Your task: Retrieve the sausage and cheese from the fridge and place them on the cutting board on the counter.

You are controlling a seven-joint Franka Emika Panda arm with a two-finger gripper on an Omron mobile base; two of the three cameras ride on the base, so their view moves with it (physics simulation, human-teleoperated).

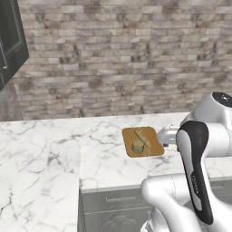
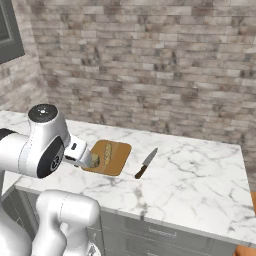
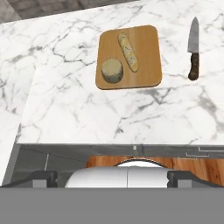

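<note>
The dark fingers (image 3: 112, 178) stood spread wide, grasping nothing, above the white marble worktop (image 3: 87, 109). On it lay the orange-brown wooden cutting board (image 3: 146, 65), carrying a round tan chunk (image 3: 113, 71) and a pale elongated link (image 3: 128, 51).

No words or numbers can be read anywhere. The arm (image 1: 195, 167) has a small line of pale marks on its dark strip (too tiny and blurry to make out). The board (image 3: 148, 52), the knife (image 3: 193, 48) and the counter (image 3: 78, 105) carry no writing.
</note>
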